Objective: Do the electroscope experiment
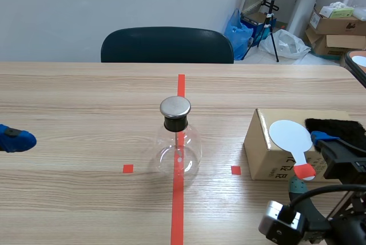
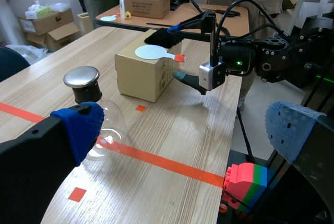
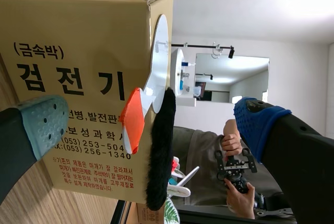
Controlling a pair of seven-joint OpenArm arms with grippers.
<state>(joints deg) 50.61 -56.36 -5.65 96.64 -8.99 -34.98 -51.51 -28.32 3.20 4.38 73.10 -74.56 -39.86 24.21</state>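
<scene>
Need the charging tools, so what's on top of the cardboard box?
A white paddle with a red handle and a black fur strip lie on the box. The box top beneath them is covered.

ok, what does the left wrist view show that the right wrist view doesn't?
Only left wrist: the clear glass flask with a round metal cap, the black right arm seen from outside, and a pink, green and blue toy-brick block. Only right wrist: printed lettering on the box's side, and a person's hands on a black device. Both: the brown cardboard box, the white round paddle with an orange-red handle and the black fur strip on top.
</scene>
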